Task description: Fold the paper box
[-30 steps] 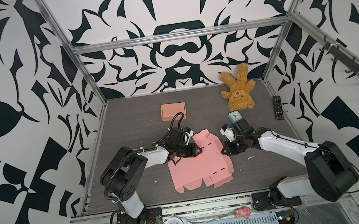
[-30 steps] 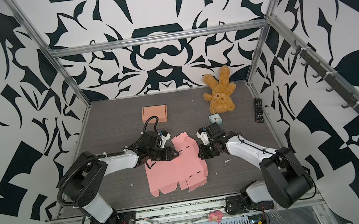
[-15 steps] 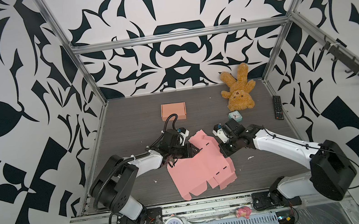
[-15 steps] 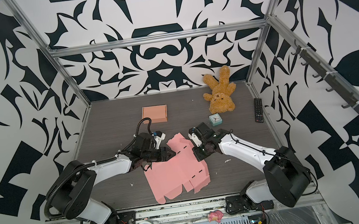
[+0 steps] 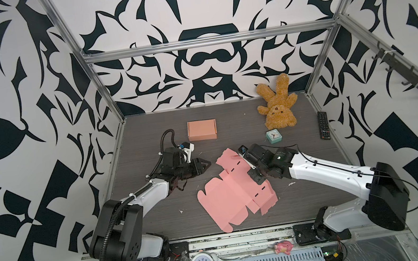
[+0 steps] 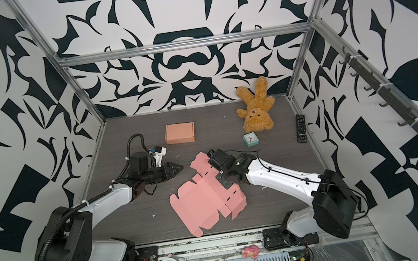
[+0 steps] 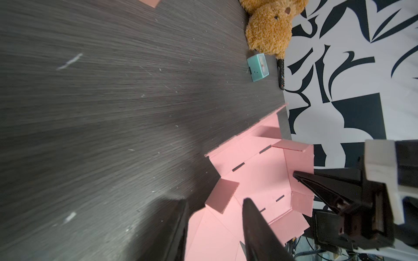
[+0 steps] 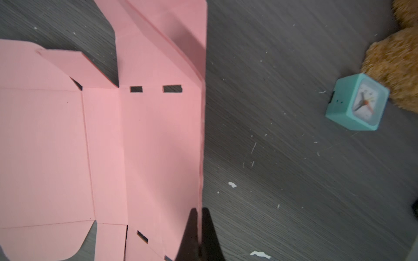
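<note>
Flat pink slotted box (image 5: 228,200); woodgrain table (image 5: 146,128)

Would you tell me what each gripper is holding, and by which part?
Right gripper pinches the flat pink box by its long side edge; left gripper is open, holding nothing.

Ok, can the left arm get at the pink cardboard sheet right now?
Probably yes: the left tool sits open close beside the pink cardboard sheet, with only bare table between them; the right tool pinches another edge.
</note>
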### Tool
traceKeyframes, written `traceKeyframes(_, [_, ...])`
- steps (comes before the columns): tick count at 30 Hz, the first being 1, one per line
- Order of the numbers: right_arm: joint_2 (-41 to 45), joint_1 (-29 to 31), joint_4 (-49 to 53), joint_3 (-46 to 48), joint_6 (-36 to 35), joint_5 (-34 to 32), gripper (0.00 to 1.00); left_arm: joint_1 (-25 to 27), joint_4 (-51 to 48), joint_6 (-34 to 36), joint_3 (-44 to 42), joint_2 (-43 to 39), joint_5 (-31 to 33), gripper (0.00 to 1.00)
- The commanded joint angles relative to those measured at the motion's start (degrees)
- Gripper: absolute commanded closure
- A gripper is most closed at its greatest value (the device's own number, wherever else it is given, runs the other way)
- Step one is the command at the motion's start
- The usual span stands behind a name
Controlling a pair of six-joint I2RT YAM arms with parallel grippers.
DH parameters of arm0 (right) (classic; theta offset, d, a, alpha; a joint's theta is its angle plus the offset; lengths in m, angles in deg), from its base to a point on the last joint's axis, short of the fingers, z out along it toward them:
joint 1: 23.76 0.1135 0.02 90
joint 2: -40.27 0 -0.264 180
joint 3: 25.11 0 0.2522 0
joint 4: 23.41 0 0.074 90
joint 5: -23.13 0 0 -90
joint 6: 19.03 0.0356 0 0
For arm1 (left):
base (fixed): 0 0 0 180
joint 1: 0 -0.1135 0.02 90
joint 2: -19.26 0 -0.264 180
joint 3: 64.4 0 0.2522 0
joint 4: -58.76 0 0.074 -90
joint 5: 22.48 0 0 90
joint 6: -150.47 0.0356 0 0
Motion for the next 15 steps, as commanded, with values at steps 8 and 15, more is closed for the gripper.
traceKeyframes(8, [-7.3, 8.29, 4.45, -9.17, -4.45, -18.48, 1.0, -2.95, -0.17, 4.19, 8.01, 11.58, -1.95, 0.57])
traceKeyframes(15, [-10.63, 11.48, 4.82, -11.51, -7.01, -25.17, 1.0, -2.56, 0.99, 3.71, 15.13, 19.94, -10.42, 0.56])
